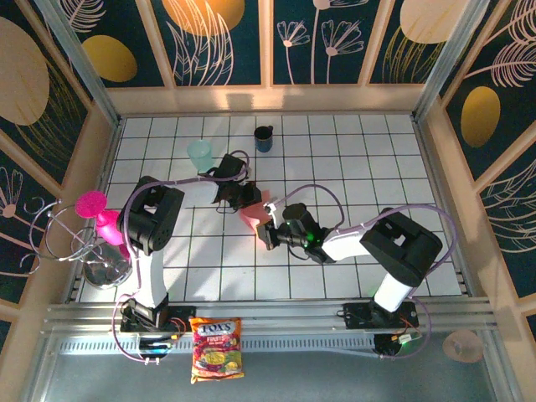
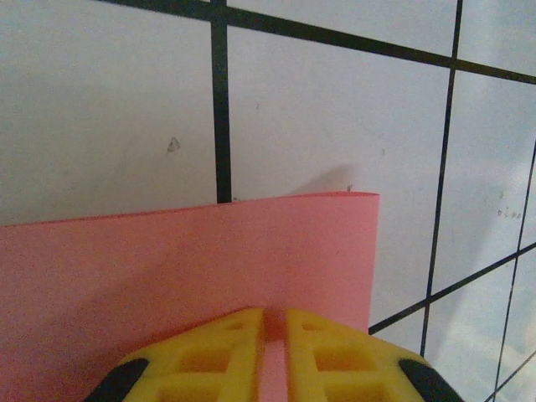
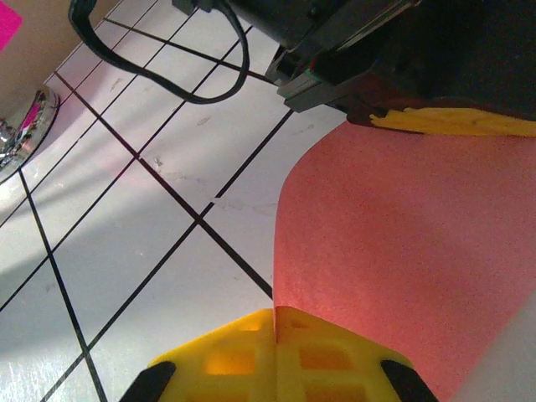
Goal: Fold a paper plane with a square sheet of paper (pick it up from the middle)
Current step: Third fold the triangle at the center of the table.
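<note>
Two tools (image 2: 273, 315) (image 3: 275, 313) on one pink sheet (image 2: 167, 260)

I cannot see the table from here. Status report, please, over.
Left gripper closing on the pink paper. Right gripper shut on it. Paper bent between them. Dark cup, pale cup far off.

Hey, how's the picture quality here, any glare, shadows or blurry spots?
Top external: pale patch at the front right. Left wrist: the square sheet of paper is sharp, throwing a faint shadow on the tiled table. Right wrist: a bright streak crosses the tiles lower left; bottom-right corner is blurred.
</note>
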Controlling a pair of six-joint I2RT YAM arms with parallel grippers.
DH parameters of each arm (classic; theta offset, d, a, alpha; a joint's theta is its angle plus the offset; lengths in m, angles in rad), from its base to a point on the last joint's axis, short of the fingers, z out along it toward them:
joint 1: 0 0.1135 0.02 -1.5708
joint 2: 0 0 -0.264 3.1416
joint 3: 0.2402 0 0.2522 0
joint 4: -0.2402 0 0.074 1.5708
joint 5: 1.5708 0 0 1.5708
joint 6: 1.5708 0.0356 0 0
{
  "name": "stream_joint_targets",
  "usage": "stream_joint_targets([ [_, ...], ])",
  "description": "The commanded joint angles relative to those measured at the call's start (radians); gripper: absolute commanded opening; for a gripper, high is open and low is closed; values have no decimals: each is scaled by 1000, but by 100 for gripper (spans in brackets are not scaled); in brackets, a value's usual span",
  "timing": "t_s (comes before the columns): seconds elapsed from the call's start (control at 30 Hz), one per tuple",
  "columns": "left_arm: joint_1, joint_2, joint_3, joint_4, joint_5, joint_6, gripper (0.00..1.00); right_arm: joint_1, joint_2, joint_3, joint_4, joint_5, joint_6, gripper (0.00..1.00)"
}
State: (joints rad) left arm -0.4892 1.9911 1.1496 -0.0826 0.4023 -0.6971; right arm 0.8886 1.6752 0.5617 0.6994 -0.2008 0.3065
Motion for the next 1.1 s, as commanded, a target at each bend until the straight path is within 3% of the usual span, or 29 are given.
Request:
stream_joint_targets([
  [0.0, -6, 35, 9, -69, -22, 43, 15, -17, 4, 4, 13, 18, 38, 0],
  [0.47, -5, 10, 61, -55, 43, 62, 15, -54, 59, 31, -55, 38, 93, 0],
  [0.67, 4, -3, 136, -124, -68, 105, 21, -54, 77, 37, -51, -3, 89, 0],
  [1.07, 12, 89, 180, -199, -136, 149, 13, -74, 74, 42, -56, 9, 97, 0],
])
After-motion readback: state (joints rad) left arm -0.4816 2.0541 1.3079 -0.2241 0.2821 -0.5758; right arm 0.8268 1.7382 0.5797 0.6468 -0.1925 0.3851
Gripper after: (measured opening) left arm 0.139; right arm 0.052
